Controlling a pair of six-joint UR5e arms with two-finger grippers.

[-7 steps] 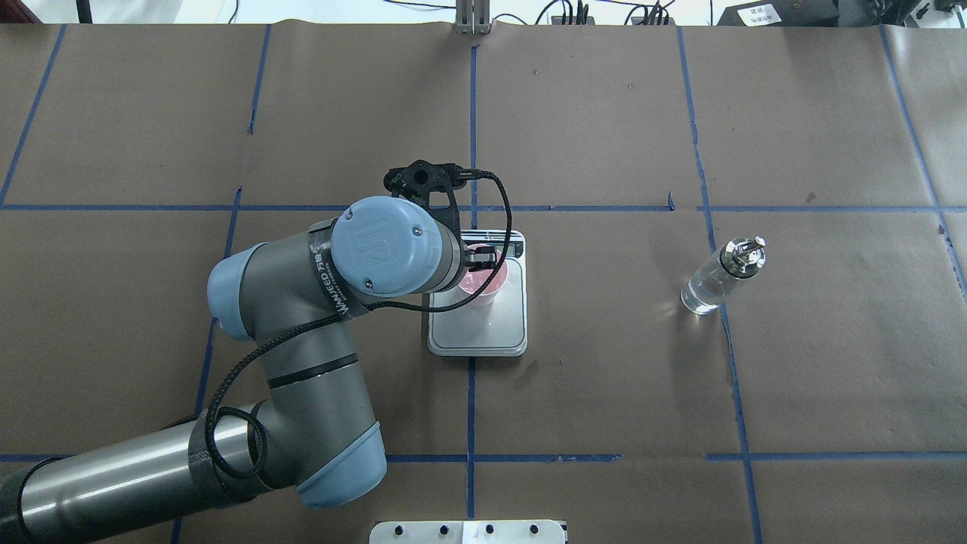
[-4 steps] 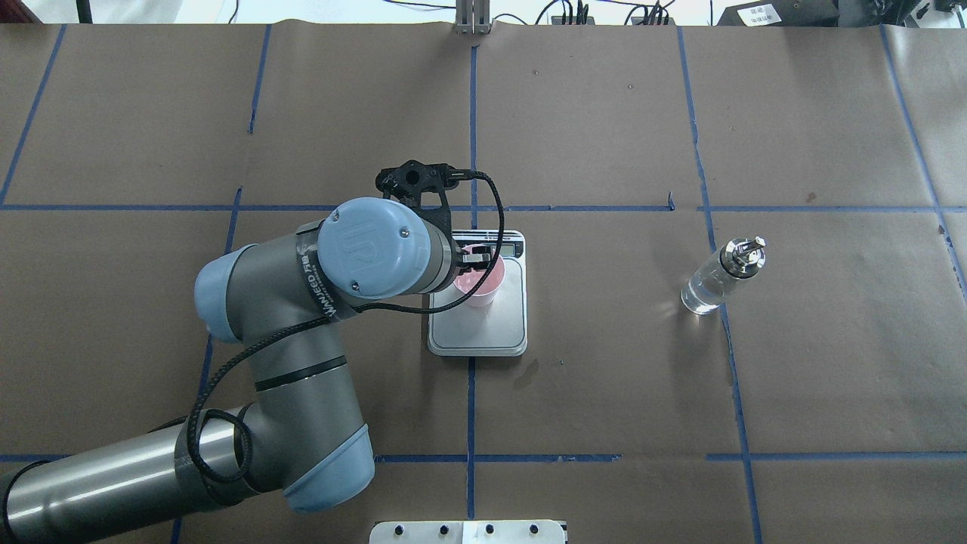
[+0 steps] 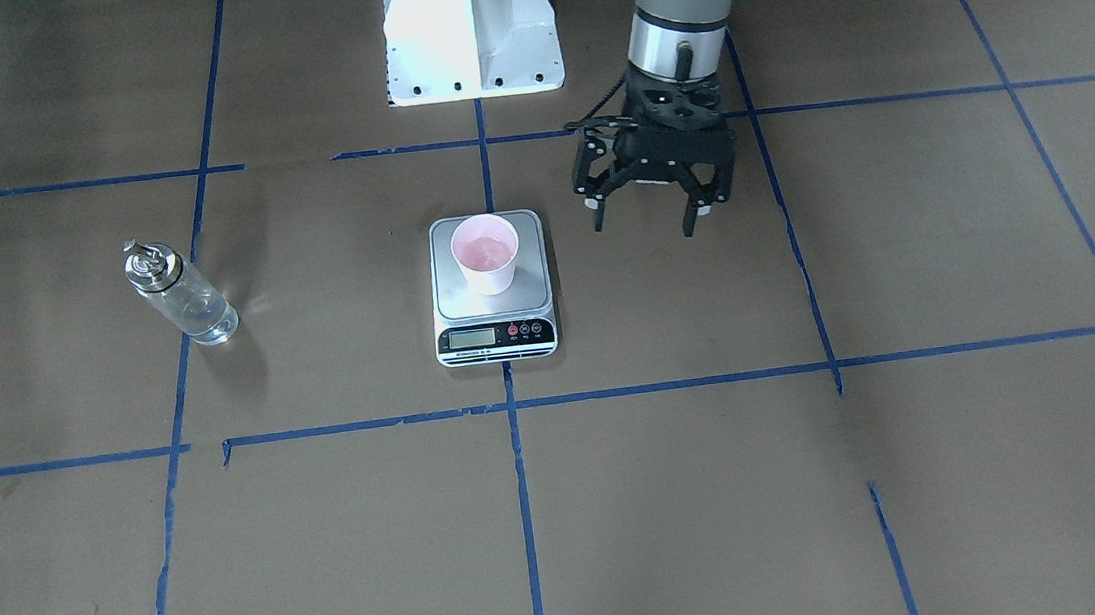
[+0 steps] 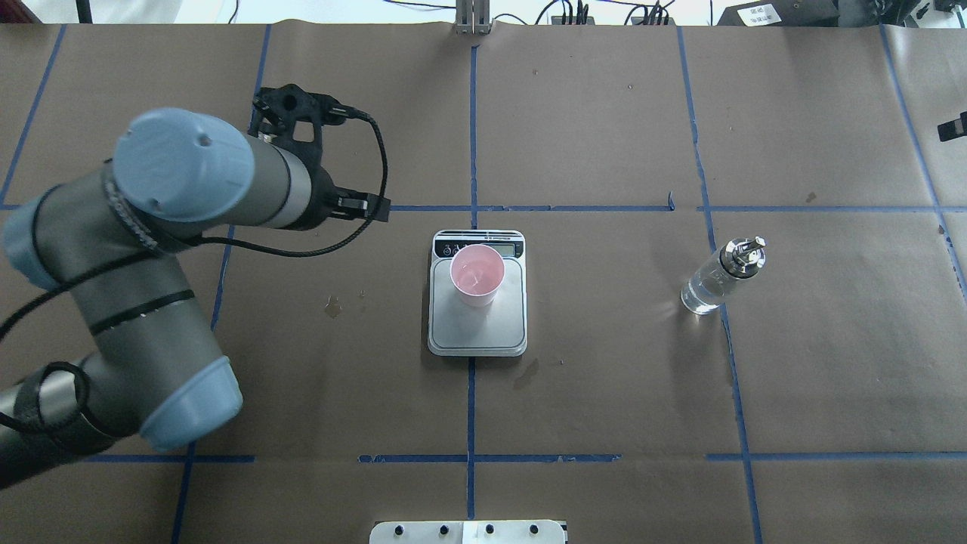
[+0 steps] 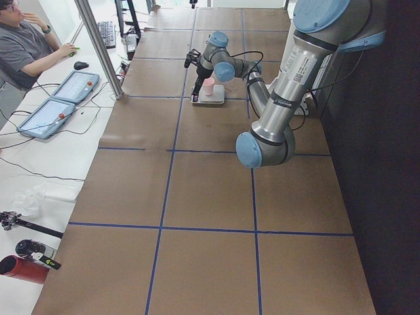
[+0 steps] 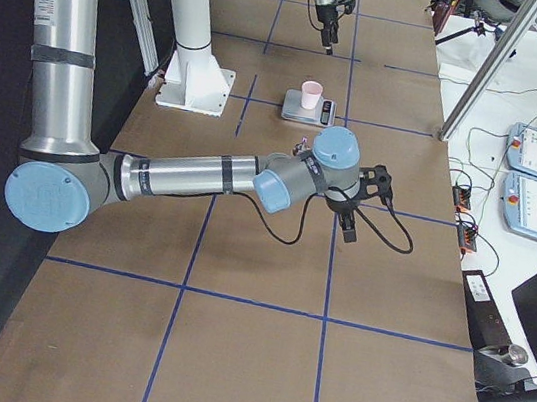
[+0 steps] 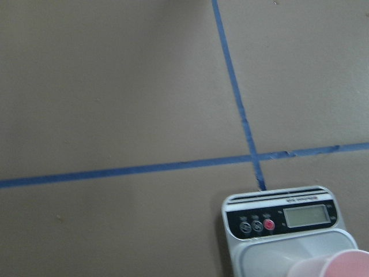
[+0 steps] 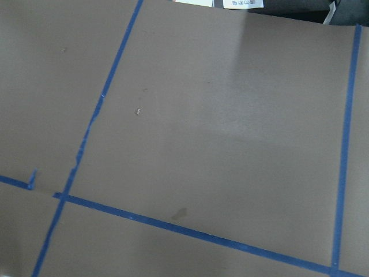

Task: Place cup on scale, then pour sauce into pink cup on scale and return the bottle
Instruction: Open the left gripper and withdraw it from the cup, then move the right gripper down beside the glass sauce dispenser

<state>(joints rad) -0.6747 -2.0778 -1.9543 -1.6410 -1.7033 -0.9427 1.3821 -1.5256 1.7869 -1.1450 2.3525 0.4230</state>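
left gripper: in the front-facing view we see the left gripper right of centre in the upper half. Its fingers are spread wide and point down with nothing between them, and it is apart from the scale.
right gripper: we find the right gripper mid-frame in the exterior right view, at the end of the near arm and over bare paper. Its fingers are parted wide.
cup: the cup stands upright at the centre of the front-facing frame, on the scale's steel platform and towards its upper edge. No gripper touches it. We cannot tell whether anything is inside.
scale: the scale lies flat at mid-frame, its display strip towards the bottom of the front-facing view. In the left wrist view the strip sits at lower right.
bottle: the bottle stands on its base at the left of the front-facing frame, and at the right of the overhead frame. It is well apart from the scale and from both grippers.
sauce: we see the sauce as clear liquid through the glass.
table: the table is covered in brown paper crossed by blue tape lines.
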